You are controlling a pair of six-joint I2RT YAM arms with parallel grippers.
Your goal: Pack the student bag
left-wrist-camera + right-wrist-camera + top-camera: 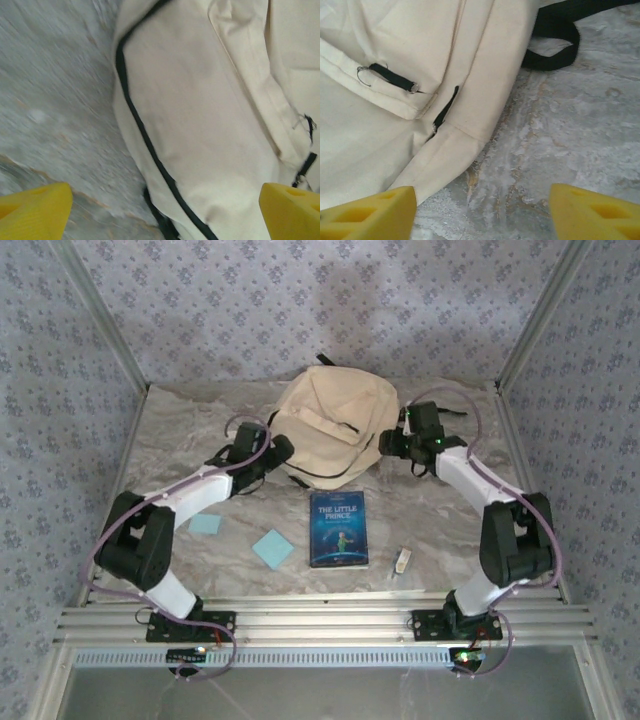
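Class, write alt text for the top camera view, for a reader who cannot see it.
A beige student bag lies on a marbled table, with the left gripper and right gripper at its sides. Nearer lie a blue book, two blue notes and a small white object.

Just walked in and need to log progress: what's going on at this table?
Two robot arms flank the student bag, which lies at the back of the table. The left end effector and the right end effector sit at its sides, both open and holding nothing. A blue book, a larger blue pad, a smaller blue pad and a small white item lie in front, not yet packed.
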